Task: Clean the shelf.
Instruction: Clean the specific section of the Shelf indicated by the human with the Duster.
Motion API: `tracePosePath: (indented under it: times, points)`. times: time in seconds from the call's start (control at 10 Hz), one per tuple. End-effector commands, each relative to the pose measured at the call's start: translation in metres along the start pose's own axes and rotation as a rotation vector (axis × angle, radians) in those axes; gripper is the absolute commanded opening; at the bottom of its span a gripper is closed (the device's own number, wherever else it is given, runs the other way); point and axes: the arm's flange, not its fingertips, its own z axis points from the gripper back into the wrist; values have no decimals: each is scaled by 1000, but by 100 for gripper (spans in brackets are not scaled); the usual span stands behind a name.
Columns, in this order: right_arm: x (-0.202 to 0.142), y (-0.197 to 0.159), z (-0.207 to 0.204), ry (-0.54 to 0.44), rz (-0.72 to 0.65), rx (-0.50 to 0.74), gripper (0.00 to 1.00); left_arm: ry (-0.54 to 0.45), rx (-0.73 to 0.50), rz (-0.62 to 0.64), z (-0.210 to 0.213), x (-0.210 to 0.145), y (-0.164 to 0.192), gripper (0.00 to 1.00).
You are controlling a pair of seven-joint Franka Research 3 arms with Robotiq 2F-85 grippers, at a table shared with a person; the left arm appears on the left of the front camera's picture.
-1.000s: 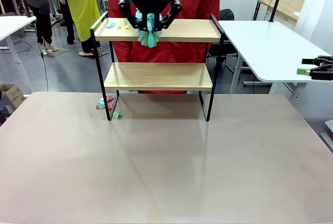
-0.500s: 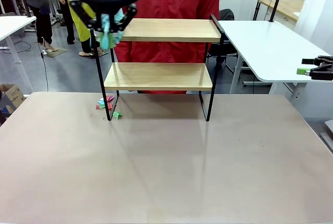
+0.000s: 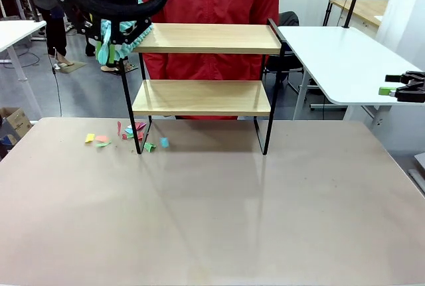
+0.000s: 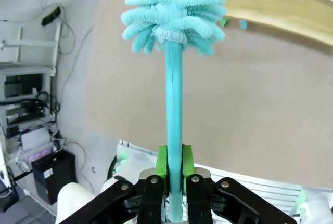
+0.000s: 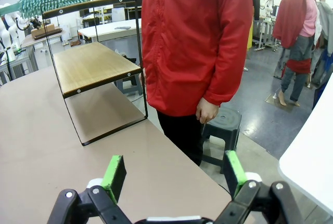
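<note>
Pinching the teal duster (image 3: 106,48) by its handle in the left gripper (image 3: 116,32), upper left of the frame, beside the shelf (image 3: 206,38); holding the right gripper (image 5: 171,174) wide, empty.

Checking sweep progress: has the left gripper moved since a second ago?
Yes. The left gripper, holding the duster, went leftward from mid-board past the shelf's left end.

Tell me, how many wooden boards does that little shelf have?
2. The top board is the higher one; the lower board sits straight beneath it, raised above the table. None looks hidden.
</note>
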Motion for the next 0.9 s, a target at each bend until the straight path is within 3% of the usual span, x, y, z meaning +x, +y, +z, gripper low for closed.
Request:
tracePosePath:
  times: [0.0, 0.1, 0.5, 0.8]
  points:
    - [9, 2, -1, 13, -9, -14, 100, -67, -79, 46, 2, -3, 8, 13]
    - [9, 2, -1, 13, -9, -14, 100, 0, 0, 0, 0, 0, 0, 13]
    - [9, 2, -1, 13, -9, -14, 100, -11, -20, -11, 1, 0, -7, 13]
    - [9, 2, -1, 13, -9, -14, 100, -144, -152, -87, 5, -8, 45, 13]
